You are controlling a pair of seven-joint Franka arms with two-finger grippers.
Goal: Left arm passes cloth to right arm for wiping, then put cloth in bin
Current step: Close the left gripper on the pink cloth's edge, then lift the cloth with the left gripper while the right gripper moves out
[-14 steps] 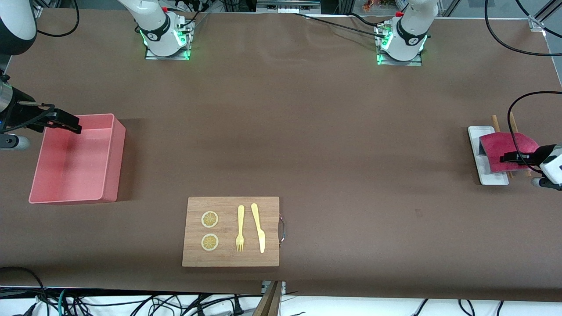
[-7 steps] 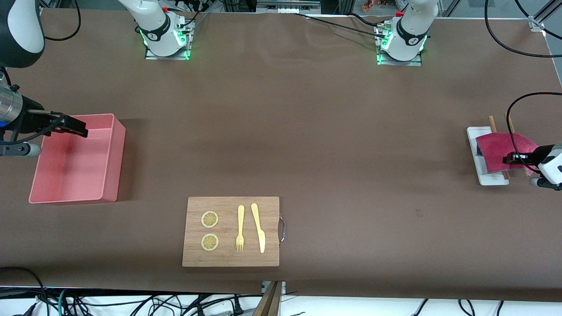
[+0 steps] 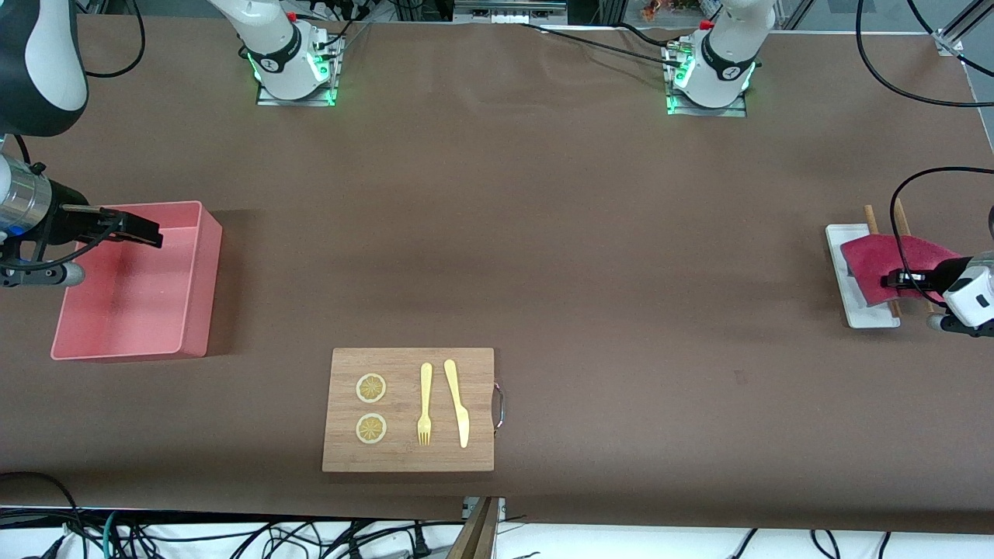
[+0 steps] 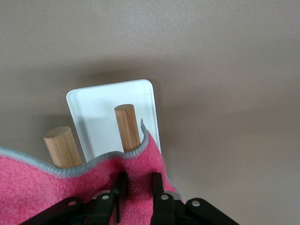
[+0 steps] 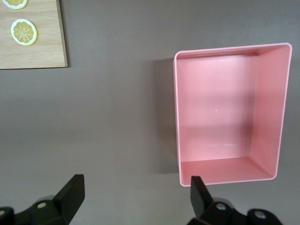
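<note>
At the front view's right edge, the left gripper [image 4: 137,194] has its jaws narrowed onto a fold of the small crimson-pink fuzzy cloth [image 3: 885,260] draped over two wooden pegs [image 4: 127,127] on a flat white tray [image 3: 854,310]. Soft, light and floppy, it should bunch and sag when lifted, so a deep pinch on the fold looks wisest. Over the salmon-pink rectangular plastic bin [image 3: 198,291] at the desk's middle left, the right gripper [image 5: 133,192] waits with jaws spread wide.

Left gripper [image 4: 137,197] fingers closing on cloth [image 4: 56,187], not yet pinching fold; cloth draped over two wooden dowels [image 4: 127,127] on white tray [image 4: 101,103].
</note>
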